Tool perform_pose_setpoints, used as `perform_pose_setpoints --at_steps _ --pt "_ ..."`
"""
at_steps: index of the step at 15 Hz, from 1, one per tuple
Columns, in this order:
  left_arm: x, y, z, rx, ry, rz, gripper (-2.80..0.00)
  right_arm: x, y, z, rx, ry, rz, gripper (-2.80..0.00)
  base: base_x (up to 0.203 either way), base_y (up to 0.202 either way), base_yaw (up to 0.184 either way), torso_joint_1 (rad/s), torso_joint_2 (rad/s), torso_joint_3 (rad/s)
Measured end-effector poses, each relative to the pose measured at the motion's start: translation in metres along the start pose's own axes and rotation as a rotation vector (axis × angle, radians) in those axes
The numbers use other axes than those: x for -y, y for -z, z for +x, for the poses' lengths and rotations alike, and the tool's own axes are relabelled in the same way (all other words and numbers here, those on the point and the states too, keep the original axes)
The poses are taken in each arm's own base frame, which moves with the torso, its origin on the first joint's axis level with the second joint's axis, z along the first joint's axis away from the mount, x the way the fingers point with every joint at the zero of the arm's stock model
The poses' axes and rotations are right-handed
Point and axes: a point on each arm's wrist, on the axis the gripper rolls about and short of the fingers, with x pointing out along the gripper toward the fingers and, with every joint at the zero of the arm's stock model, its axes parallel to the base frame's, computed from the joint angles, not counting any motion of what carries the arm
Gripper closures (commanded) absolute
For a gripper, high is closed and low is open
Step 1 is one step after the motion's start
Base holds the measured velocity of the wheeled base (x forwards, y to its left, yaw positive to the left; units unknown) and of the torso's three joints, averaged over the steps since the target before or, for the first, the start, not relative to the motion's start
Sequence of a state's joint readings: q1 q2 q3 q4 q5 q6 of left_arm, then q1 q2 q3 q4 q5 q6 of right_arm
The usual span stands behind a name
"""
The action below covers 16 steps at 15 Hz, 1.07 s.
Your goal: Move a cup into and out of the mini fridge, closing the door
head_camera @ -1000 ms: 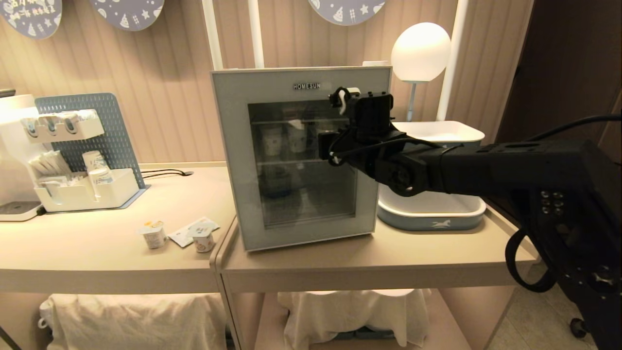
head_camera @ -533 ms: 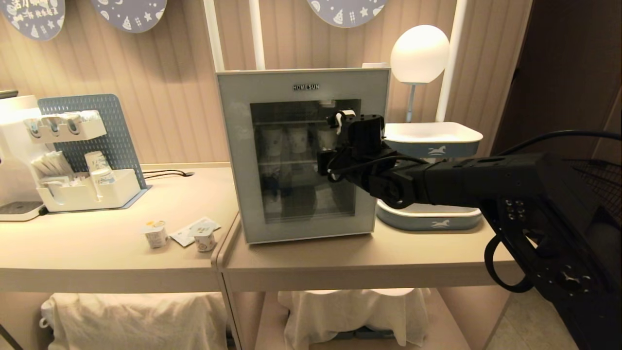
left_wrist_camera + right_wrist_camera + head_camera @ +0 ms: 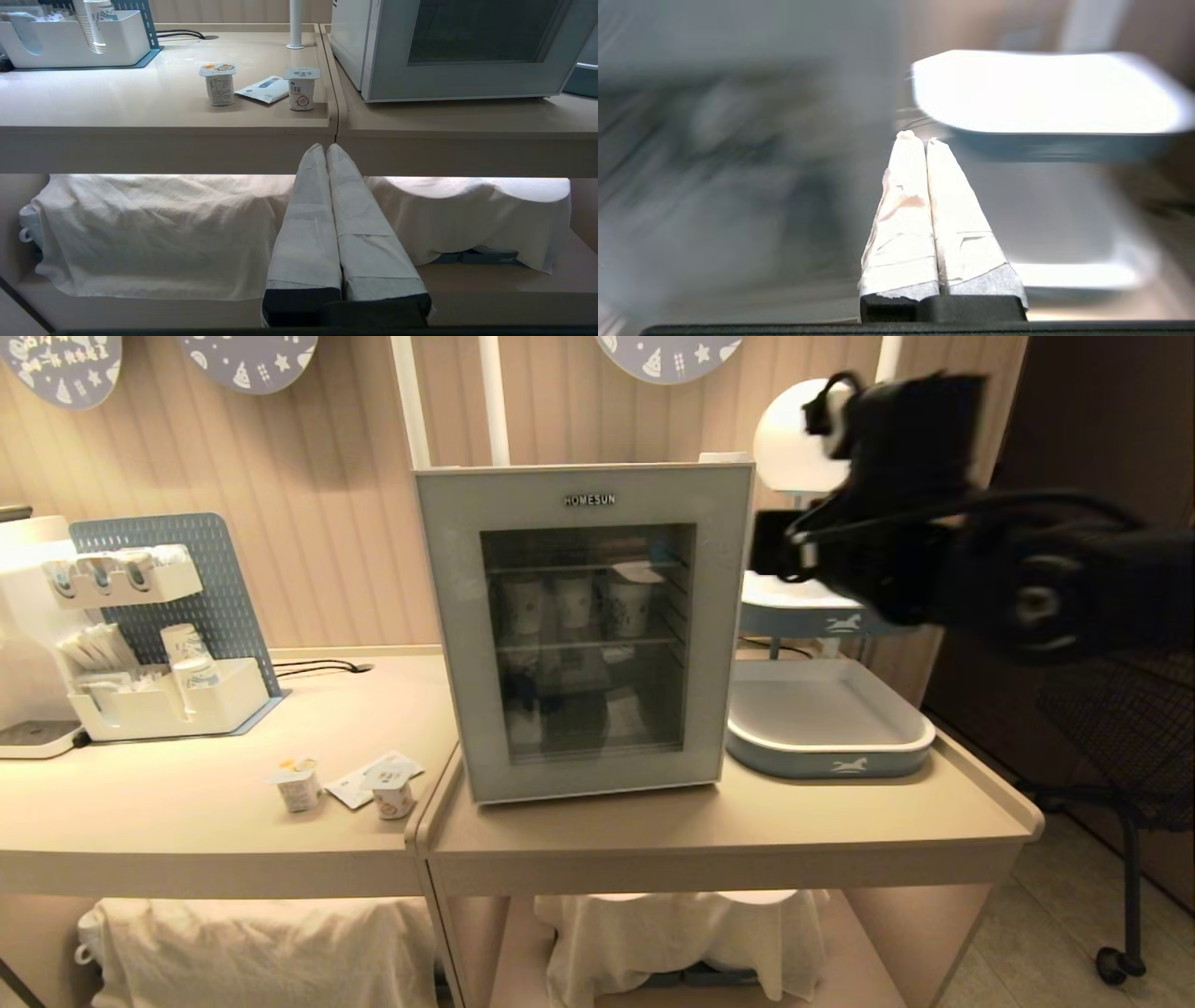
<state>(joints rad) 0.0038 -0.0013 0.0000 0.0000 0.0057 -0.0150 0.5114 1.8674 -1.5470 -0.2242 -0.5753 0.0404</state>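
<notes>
In the head view, the mini fridge [image 3: 584, 630] stands on the right-hand beige table [image 3: 728, 821], its door [image 3: 597, 775] flat against the cabinet. Through the dark glass, three paper cups [image 3: 574, 604] sit in a row on the upper wire shelf. The right arm [image 3: 1008, 569] is raised to the right of the fridge, clear of the door and in front of the globe lamp [image 3: 789, 453] (the arm is heavily smeared). Below it lies a white tray with a blue base [image 3: 831, 761]. On the left-hand table two yogurt cups [image 3: 299, 787] flank a flat sachet [image 3: 359, 782], and a white organizer with a blue pegboard [image 3: 159, 625] stands further back.

In the left wrist view, the left gripper [image 3: 326, 150] hangs low, below the table edge, its taped fingers [image 3: 306, 224] pressed together on nothing. White cloth [image 3: 154, 228] covers the lower shelf.

In the right wrist view, the right gripper [image 3: 917, 137] points toward an upper white tray [image 3: 1045, 93], its taped fingers [image 3: 901, 219] clenched and empty; the fridge is only a grey blur beside it.
</notes>
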Motion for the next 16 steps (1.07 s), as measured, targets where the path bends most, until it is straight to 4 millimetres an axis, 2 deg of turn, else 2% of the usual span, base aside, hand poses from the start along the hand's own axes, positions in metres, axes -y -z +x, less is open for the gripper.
perform_pose_setpoints --at_steps 2,4,5,7,9,11,13,16 --pt "0.0 0.0 0.0 0.0 0.0 0.0 0.0 0.058 -0.037 -0.069 0.079 0.14 0.022 0.0 0.0 0.0 0.0 0.0 0.0 0.0" --pt "0.0 0.0 0.0 0.0 0.0 0.001 0.0 0.115 -0.051 -0.146 0.155 0.273 0.059 0.0 0.0 0.0 0.0 0.0 0.0 0.0" --pt "0.0 0.0 0.0 0.0 0.0 0.001 0.0 0.145 -0.044 -0.185 0.18 0.359 0.071 0.0 0.0 0.0 0.0 0.0 0.0 0.0" --pt "0.0 0.0 0.0 0.0 0.001 0.001 0.0 0.188 -0.011 -0.251 0.217 0.513 0.072 0.0 0.0 0.0 0.0 0.0 0.0 0.0" --pt "0.0 0.0 0.0 0.0 0.001 0.002 0.0 0.208 0.035 -0.309 0.269 0.575 0.068 0.0 0.0 0.0 0.0 0.0 0.0 0.0" --pt "0.0 0.0 0.0 0.0 0.0 0.001 0.0 0.211 0.088 -0.338 0.281 0.553 0.085 0.0 0.0 0.0 0.0 0.0 0.0 0.0" --pt "0.0 0.0 0.0 0.0 0.001 0.002 0.0 0.209 0.13 -0.355 0.319 0.407 0.117 0.0 0.0 0.0 0.0 0.0 0.0 0.0" --pt "0.0 0.0 0.0 0.0 0.0 0.002 0.0 0.201 0.184 -0.348 0.286 0.17 0.161 0.0 0.0 0.0 0.0 0.0 0.0 0.0"
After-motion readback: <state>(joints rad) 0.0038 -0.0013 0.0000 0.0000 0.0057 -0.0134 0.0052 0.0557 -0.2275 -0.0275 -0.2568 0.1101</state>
